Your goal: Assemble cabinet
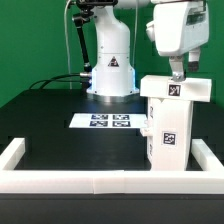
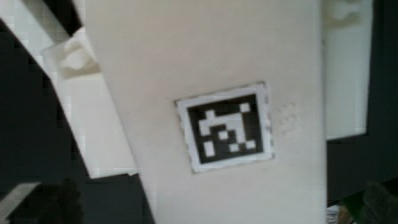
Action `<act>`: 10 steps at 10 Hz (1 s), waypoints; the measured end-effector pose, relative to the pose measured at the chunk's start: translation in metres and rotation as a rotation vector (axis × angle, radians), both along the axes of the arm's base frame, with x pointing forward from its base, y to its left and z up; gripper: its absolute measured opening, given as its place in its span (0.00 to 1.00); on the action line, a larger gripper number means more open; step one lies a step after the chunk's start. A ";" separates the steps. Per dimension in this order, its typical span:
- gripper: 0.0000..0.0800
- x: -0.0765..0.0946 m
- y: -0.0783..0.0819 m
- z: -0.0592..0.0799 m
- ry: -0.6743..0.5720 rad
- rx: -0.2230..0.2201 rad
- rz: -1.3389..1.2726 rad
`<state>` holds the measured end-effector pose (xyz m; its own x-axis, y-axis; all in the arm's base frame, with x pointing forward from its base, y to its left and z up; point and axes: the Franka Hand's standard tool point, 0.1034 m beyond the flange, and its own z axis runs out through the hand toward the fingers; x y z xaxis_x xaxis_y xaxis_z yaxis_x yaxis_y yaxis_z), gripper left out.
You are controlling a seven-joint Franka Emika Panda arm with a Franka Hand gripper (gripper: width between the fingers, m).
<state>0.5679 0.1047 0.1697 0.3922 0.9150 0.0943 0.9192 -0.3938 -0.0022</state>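
Note:
The white cabinet [image 1: 163, 125] stands upright at the exterior view's right, near the table's front rim, with a square tag on its front face. A flat white top panel [image 1: 176, 88] lies across its upper end and also bears a tag. My gripper [image 1: 178, 71] hangs straight down just above that panel, jaws spread wide, gripping nothing that I can see. In the wrist view the cabinet's white panel [image 2: 205, 110] fills the picture, with a tag [image 2: 231, 128] near the middle and a side piece with a peg [image 2: 75, 65] beside it. My fingertips show at the bottom corners there.
The marker board [image 1: 105, 122] lies flat mid-table in front of the arm's base [image 1: 110, 70]. A low white rim [image 1: 70, 180] edges the black table at the front and both sides. Black cables [image 1: 50, 82] run along the back left.

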 end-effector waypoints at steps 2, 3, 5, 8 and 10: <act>1.00 -0.004 -0.003 -0.009 -0.019 -0.006 0.069; 1.00 -0.006 -0.004 -0.014 -0.015 -0.007 0.066; 1.00 -0.009 -0.006 -0.020 -0.007 -0.010 0.064; 0.76 -0.009 -0.008 -0.020 -0.004 -0.009 0.025; 0.70 -0.009 -0.009 -0.020 0.000 -0.005 -0.023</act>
<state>0.5590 0.0962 0.1495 0.4130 0.9063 0.0896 0.9100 -0.4146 -0.0007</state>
